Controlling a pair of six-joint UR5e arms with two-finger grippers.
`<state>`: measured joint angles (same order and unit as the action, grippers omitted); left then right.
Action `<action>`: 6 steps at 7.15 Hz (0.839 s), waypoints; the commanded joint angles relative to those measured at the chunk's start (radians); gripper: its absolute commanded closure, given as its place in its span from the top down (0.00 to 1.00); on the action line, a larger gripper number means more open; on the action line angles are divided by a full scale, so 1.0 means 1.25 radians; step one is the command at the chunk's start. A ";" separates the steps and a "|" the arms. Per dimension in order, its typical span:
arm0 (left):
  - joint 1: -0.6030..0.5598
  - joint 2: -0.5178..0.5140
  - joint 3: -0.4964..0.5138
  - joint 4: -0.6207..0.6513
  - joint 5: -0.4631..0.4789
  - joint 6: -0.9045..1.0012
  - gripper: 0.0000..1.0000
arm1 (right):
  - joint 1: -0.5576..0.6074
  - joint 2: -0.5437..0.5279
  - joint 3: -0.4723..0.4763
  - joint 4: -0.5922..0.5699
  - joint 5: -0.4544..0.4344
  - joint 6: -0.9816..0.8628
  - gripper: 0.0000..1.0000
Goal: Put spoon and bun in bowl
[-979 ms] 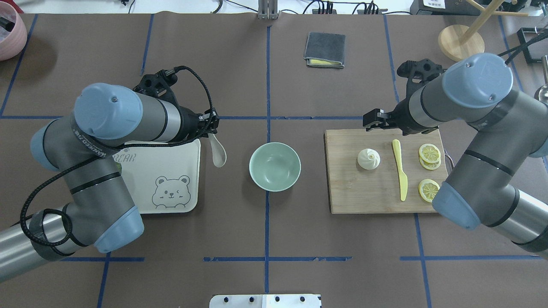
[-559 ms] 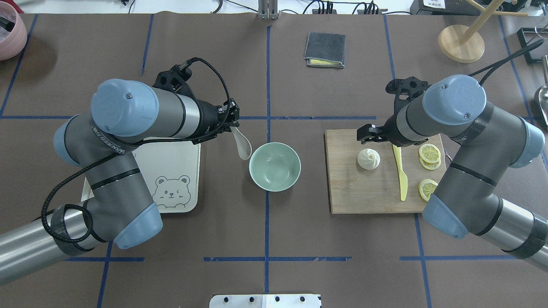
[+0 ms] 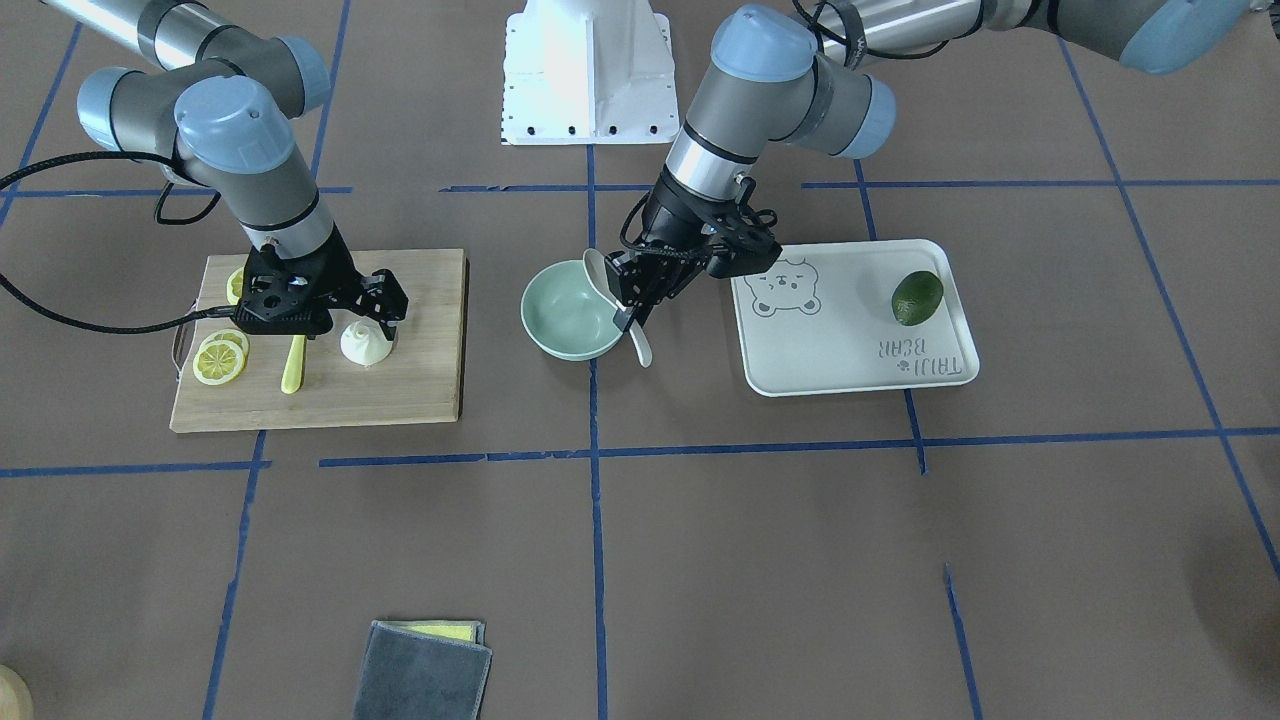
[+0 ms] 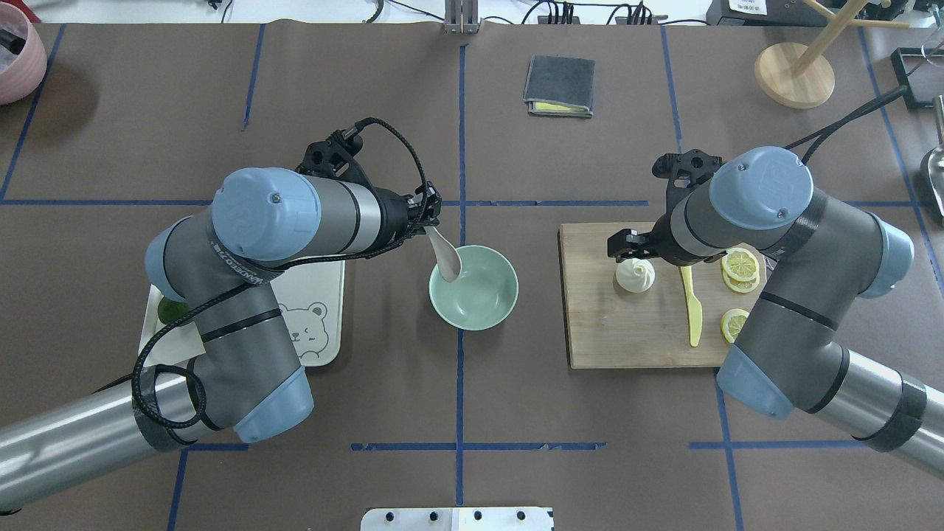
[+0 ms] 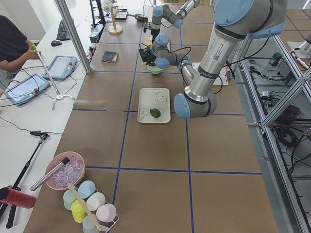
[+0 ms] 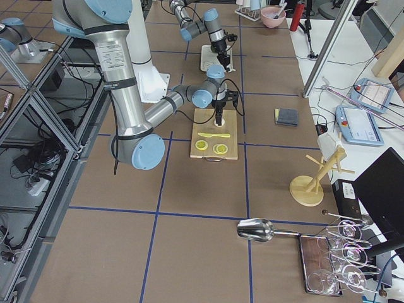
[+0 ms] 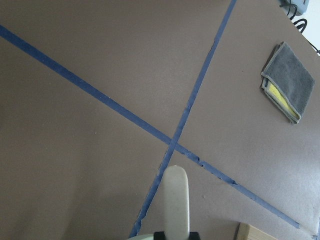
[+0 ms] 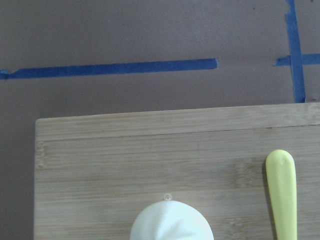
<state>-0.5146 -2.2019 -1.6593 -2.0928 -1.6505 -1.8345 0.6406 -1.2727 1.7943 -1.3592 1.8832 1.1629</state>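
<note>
The white spoon (image 4: 447, 259) hangs from my left gripper (image 4: 432, 220), which is shut on its handle. Its scoop is tilted over the left rim of the mint-green bowl (image 4: 487, 313). In the front view the spoon (image 3: 597, 274) sits above the bowl's (image 3: 555, 325) edge. The handle tip shows in the left wrist view (image 7: 176, 200). The white bun (image 4: 636, 276) rests on the wooden board (image 4: 634, 332). My right gripper (image 4: 625, 249) is open just above and behind it. The bun's top shows in the right wrist view (image 8: 171, 222).
A yellow knife (image 4: 690, 302) and lemon slices (image 4: 740, 264) lie on the board right of the bun. A white bear tray (image 3: 850, 340) with a green lime (image 3: 917, 297) is left of the bowl. A grey cloth (image 4: 559, 85) lies at the far side.
My left arm carried the spoon rightward from beside the tray to over the bowl's left rim. My right gripper moved toward the robot and down to the bun.
</note>
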 commanded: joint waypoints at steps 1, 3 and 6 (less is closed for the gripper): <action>0.008 -0.018 0.014 -0.002 0.013 -0.001 0.00 | -0.011 0.002 -0.019 0.000 0.000 0.001 0.94; 0.017 -0.025 0.069 -0.058 0.028 -0.005 0.00 | -0.012 0.002 -0.018 0.000 0.003 0.001 0.48; 0.045 -0.042 0.098 -0.071 0.065 -0.022 0.00 | -0.011 0.006 -0.008 0.001 0.008 0.000 0.00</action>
<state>-0.4706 -2.2415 -1.5499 -2.1776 -1.5788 -1.8472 0.6267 -1.2674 1.7778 -1.3578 1.8905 1.1630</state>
